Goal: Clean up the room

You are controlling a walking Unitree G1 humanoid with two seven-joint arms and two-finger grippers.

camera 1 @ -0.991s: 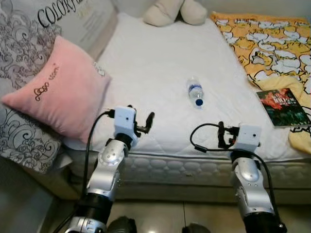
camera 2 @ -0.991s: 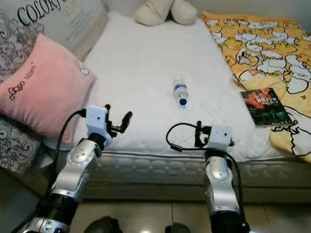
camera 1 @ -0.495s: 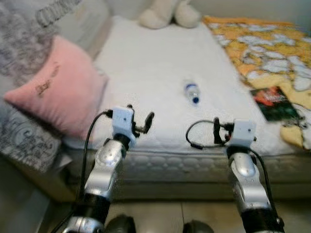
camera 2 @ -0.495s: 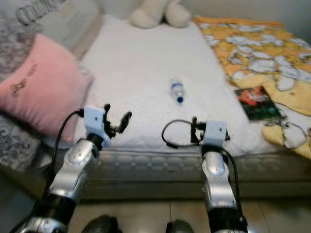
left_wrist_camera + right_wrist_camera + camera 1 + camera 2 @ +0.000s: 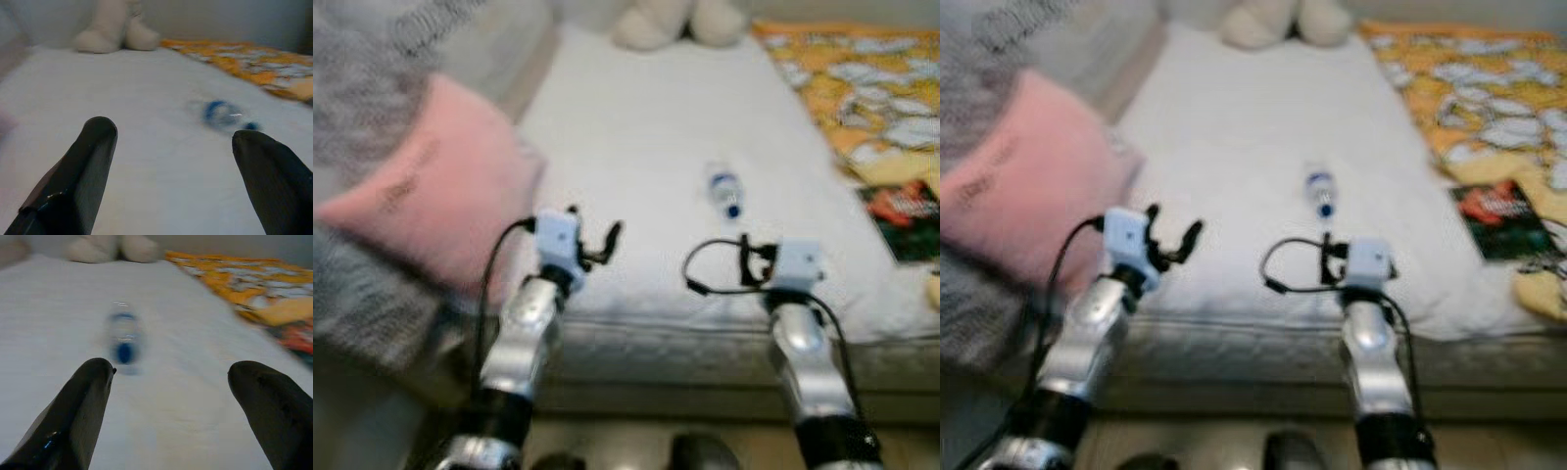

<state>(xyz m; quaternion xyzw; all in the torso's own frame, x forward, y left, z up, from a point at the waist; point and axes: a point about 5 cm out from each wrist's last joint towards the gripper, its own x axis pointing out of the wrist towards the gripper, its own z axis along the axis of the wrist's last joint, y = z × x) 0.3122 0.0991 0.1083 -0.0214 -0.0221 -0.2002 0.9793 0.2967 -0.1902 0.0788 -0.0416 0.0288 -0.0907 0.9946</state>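
A clear plastic water bottle with a blue cap lies on its side in the middle of the white mattress. Both arms are held up at the near edge of the bed. My left gripper is open and empty, short of the bottle and to its left. My right gripper is open and empty, with the bottle ahead of it near one finger. In the left wrist view the bottle is ahead, towards one finger. A dark book with a red cover picture lies at the right on a yellow blanket.
A pink pillow leans at the left edge of the bed against grey patterned bedding. A cream plush toy sits at the far end of the mattress. The tiled floor lies between me and the bed. The picture is blurred.
The whole picture has shifted and blurred, so the camera has moved; the bottle sits a little further right in view. Both arms hold the same pose with open fingers.
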